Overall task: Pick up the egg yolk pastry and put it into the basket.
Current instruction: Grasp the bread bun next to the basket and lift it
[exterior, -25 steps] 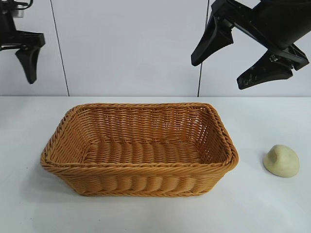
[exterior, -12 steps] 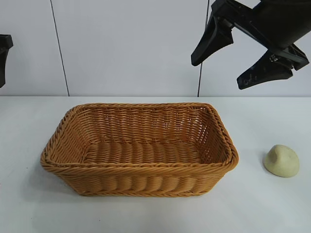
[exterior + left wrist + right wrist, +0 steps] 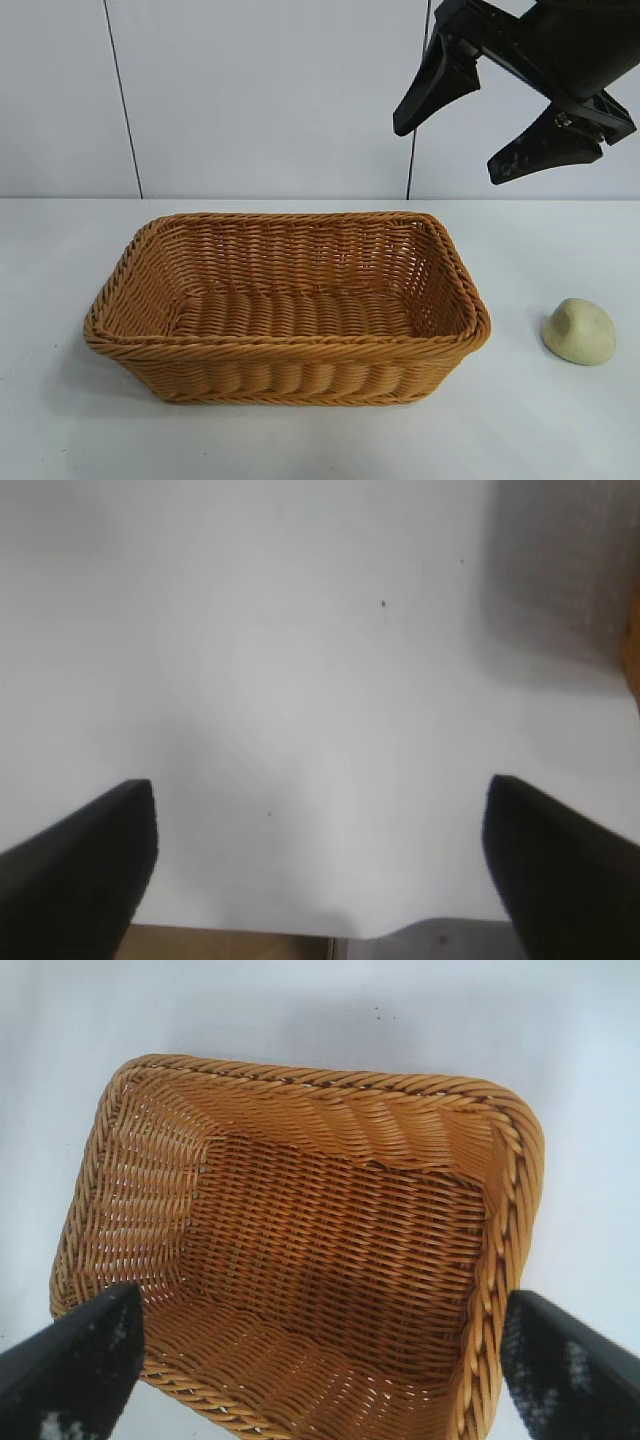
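Wicker basket (image 3: 290, 310) on white table (image 3: 60, 420), nothing inside.
Right gripper (image 3: 455, 135) spread wide, raised above basket's right end, holding nothing; left gripper (image 3: 320, 855) spread over bare table; 1 egg yolk pastry (image 3: 579, 330) right of basket, apart.

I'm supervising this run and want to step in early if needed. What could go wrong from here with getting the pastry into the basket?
The right pincer hangs open high above the basket, not over the egg yolk pastry, so a straight descent would likely meet wicker, not the pastry.

The pastry is a small smooth dome lying near the exterior view's right edge; wide jaws might nudge it away or slip off it.

The basket's raised rim stands between pastry and interior; a low carry could clip it.
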Robot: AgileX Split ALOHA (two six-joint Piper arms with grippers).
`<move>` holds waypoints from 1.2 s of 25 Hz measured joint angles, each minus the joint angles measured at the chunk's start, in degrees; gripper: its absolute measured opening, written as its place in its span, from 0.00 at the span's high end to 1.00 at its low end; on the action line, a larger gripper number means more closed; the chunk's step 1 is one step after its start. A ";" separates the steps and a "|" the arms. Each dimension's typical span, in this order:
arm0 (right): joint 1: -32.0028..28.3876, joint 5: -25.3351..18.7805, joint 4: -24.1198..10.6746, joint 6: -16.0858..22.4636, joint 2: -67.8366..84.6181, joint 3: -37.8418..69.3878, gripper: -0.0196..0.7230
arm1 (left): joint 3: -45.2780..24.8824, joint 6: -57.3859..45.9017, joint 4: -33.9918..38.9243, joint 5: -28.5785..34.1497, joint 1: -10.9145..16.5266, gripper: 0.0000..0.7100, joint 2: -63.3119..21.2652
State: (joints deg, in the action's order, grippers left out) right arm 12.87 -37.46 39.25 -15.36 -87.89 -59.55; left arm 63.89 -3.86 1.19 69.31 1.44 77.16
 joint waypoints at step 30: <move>0.00 -0.28 0.00 0.00 0.00 0.00 0.04 | -35.33 0.23 -0.40 -7.94 0.00 0.10 -75.47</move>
State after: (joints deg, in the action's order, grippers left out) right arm 12.87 -37.74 39.25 -15.36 -87.89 -59.55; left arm 28.56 -3.63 0.78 61.36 1.44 1.70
